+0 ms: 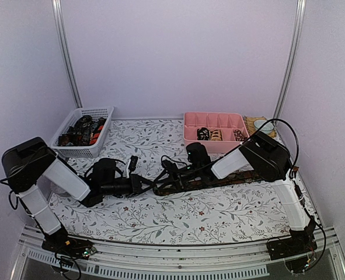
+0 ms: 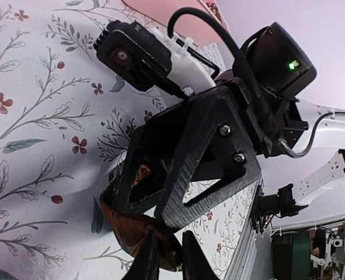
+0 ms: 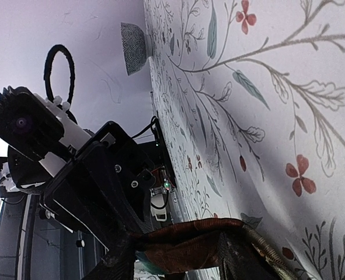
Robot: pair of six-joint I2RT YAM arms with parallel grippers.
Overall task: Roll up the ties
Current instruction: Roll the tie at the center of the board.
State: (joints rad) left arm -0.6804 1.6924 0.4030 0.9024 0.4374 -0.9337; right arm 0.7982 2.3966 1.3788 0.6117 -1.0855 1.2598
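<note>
As the top view is showing, the dark tie point(image 1: 213, 182) is lying lengthwise left to right across the floral counter point(image 1: 190, 221), pale walls point(image 1: 178, 58) surrounding; white basket point(image 1: 79, 150) and pink tray point(image 1: 187, 131) are standing behind. Left wrist: left hand point(image 2: 171, 256) is pinching the tie's brown fold, right hand point(image 2: 146, 204) touching it. Right wrist: right hand is touching that fold, a tan patterned edge showing only here.

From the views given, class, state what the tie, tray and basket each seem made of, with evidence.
Tie: probably woven fabric; brown, it folds softly with a slight sheen. Tray: likely plastic; pink, smooth moulded dividers. Basket: likely plastic; white, stiff open mesh walls.
</note>
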